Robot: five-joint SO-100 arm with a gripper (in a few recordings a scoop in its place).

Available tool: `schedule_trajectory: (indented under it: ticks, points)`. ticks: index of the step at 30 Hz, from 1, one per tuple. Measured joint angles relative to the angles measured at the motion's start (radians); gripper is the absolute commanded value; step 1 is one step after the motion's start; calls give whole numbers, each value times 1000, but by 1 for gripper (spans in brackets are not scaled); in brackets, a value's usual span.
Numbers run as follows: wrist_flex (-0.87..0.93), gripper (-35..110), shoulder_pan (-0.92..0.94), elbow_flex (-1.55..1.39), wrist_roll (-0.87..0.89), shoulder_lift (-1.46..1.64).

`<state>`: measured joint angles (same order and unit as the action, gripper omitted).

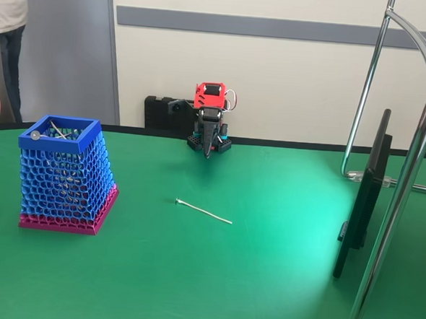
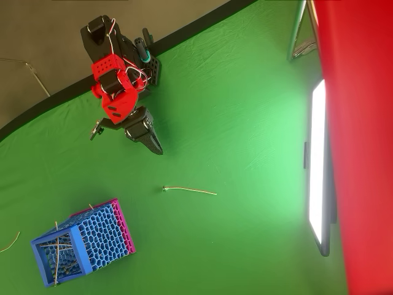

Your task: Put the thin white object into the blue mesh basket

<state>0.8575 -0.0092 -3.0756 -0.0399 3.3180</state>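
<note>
The stick [image 1: 203, 212] is seen lying flat on the green tabletop [image 1: 263, 278], in open space, with its small knob at the left end in the fixed view. It is touched by nothing. In the overhead view the stick [image 2: 189, 190] lies nearly level across the picture, below the arm and up and to the right of the basket [image 2: 86, 246].

The basket [image 1: 67, 176] is stood upright on the tabletop at the left of the fixed view, well apart from the stick, its blue rim on top and its pink base on the cloth. Several thin sticks [image 1: 59, 130] are seen inside it, leaning against the rim.

The arm is folded low at the far edge of the tabletop, and its red and black pincer [image 1: 208, 150] is pointed down towards the cloth. In the overhead view the pincer [image 2: 156, 149] is aimed towards the lower right, near the stick but clear of it. Its fingers are seen drawn together with no gap between them, and nothing is held.

A dark screen [image 1: 365, 198] is stood on the right beside a chrome stand [image 1: 402, 193]. Part of a person [image 1: 6, 17] is seen at the upper left.
</note>
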Motion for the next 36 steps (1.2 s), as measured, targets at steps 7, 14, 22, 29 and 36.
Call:
schedule_trajectory:
  ticks: [7,14,22,29,36]
  points:
    - [6,1,-9,0,-6,0]
    - [6,1,-9,0,-6,0]
    - [6,1,-9,0,-6,0]
    - [6,1,-9,0,-6,0]
    - [6,1,-9,0,-6,0]
